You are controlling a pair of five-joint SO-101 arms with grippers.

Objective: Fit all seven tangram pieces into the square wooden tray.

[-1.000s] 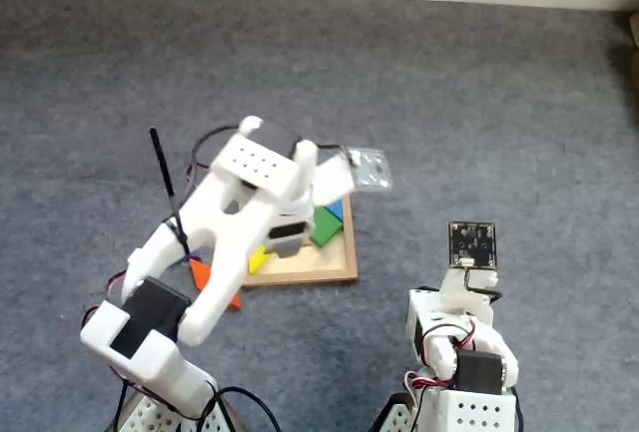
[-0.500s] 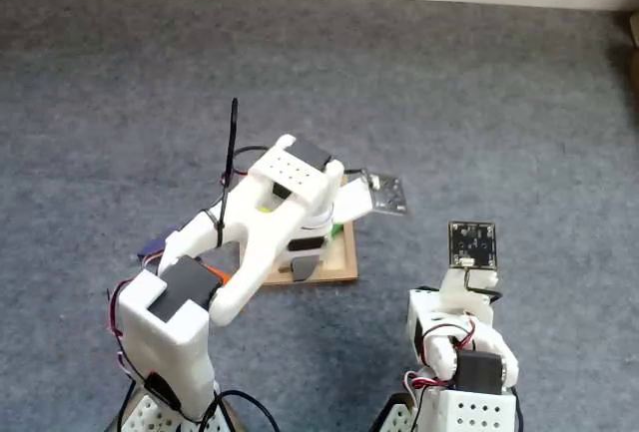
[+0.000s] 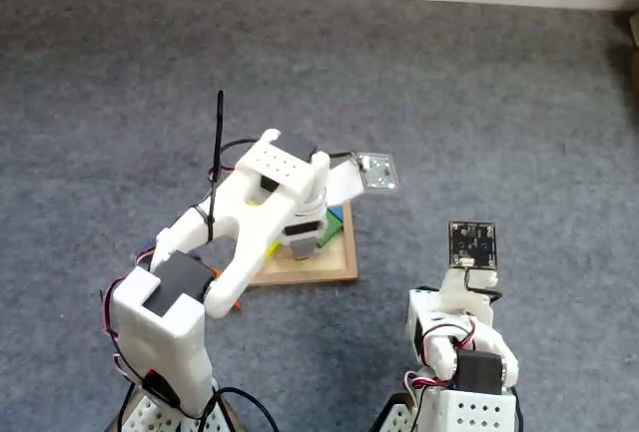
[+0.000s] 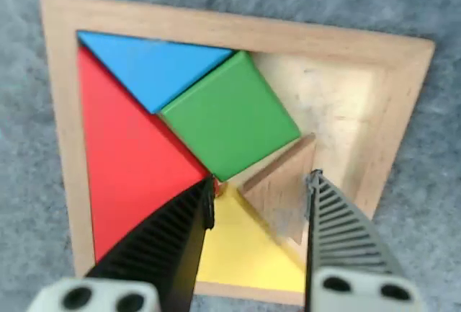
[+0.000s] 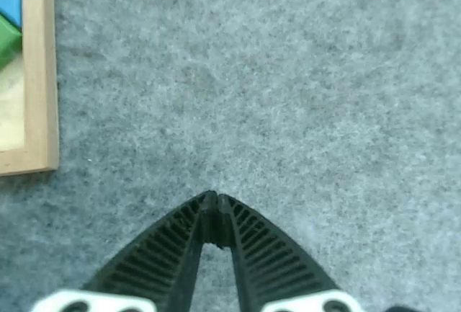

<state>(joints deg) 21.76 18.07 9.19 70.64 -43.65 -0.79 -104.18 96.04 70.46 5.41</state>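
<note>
- Left gripper (image 4: 261, 182): jaws spread wide over the tray, one on either side of the wood-coloured triangle (image 4: 281, 197). A strip of yellow shows between one finger and that piece, so nothing appears to be gripped.
- Right gripper (image 5: 216, 204): jaws closed and empty, above the carpet (image 5: 288, 74) beside a tray corner.
- Square wooden tray (image 4: 238, 32): on the carpet, partly filled, with bare floor left in one corner region (image 4: 338, 110).
- Red triangle (image 4: 130, 161): the largest piece, seated along one wall.
- Green square (image 4: 230, 117), blue triangle (image 4: 151, 63), yellow triangle (image 4: 245, 254): seated, edges touching.
- Wood-coloured triangle: inside the tray and seemingly tilted, probably not yet settled.
- Orange sliver (image 3: 235, 302): off the tray by the left arm, probably an unplaced piece. With five pieces inside, two seem to remain.
</note>
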